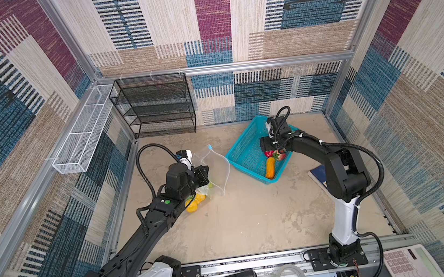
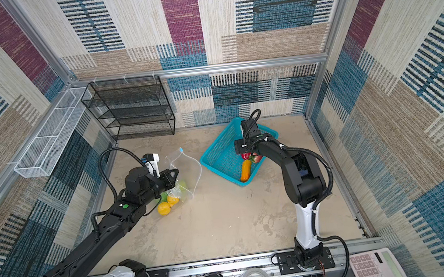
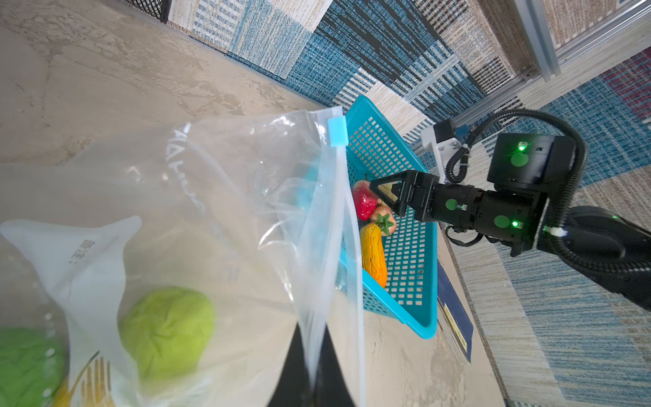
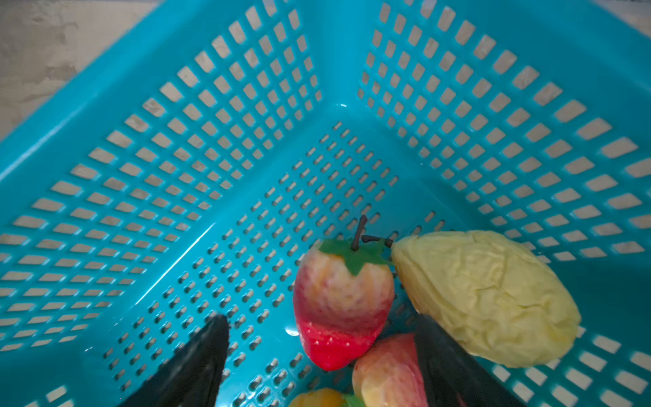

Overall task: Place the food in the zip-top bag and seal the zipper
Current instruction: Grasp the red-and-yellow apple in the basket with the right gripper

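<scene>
Four food toys (image 4: 486,299) sit in the basket (image 4: 176,141); the rest are in the zip-top bag (image 3: 211,176) on the counter (image 1: 251,212). My left hand (image 3: 311,356) is pinched on its floppy zipper rim (image 3: 338,211). The right hand (image 4: 320,324) hangs spread over the strawberry (image 4: 341,303). It looks light, hard and slick, so I'd grab its fat middle.

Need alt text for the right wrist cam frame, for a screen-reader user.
The right gripper, jaws open, hangs inside a turquoise perforated basket, its two black fingers either side of a red toy strawberry. A pale yellow-green crinkled toy lies right beside the strawberry, and a pink-red fruit and an orange piece show partly at the frame's edge.
</scene>
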You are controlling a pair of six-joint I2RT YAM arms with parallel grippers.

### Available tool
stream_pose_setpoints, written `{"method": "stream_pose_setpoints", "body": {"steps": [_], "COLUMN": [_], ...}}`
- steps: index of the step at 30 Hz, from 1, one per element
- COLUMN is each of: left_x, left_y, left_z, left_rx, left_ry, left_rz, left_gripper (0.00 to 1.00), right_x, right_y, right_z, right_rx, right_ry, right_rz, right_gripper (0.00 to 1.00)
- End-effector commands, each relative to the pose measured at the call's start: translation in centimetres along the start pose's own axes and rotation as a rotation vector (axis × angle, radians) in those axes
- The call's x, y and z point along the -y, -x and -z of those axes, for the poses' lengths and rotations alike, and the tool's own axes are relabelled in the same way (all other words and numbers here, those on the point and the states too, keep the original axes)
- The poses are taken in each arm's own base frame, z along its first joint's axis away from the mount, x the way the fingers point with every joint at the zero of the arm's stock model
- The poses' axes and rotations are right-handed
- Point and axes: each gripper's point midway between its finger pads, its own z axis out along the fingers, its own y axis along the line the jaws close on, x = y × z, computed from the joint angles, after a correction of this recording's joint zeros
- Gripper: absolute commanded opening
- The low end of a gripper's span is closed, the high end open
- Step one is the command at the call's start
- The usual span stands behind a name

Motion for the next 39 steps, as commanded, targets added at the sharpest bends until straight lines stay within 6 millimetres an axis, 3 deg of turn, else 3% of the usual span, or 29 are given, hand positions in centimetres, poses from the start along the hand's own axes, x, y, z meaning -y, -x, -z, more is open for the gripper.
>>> {"method": "stream_pose_setpoints", "body": {"steps": [1,13,24,32,36,39], "left_x": [0.1,0.1,-0.2,-0.4,-0.4,-0.4], "left_y": [0.5,0.6,0.3,0.3,0.2,0.3], "left_z": [0.1,0.2,-0.1,0.0,0.0,0.0], "left_rx": [0.021,0.024,0.017,0.02,0.016,0.019], "left_ry": [0.002,0.007,0.013,0.022,0.021,0.021], "left_rz": [-0.014,-0.012,-0.011,-0.014,-0.016,-0.015], "left_gripper": [0.0,0.0,0.0,0.0,0.0,0.0], "right_x": [0.8,-0.5,0.6,0.9,0.5,0.0], "right_y": [0.1,-1.0,-1.4,-1.3,0.1,0.9], "right_z": [-0.5,-3.4,-5.8,-6.3,-5.8,-4.9], "right_rx": [0.005,-0.04,-0.056,-0.047,-0.016,0.01], "right_ry": [-0.05,0.023,-0.047,-0.061,-0.049,-0.024], "right_rz": [-0.016,-0.018,0.008,0.02,0.025,0.024], "right_gripper": [0.85,0.83,0.82,0.72,0.59,0.56]}}
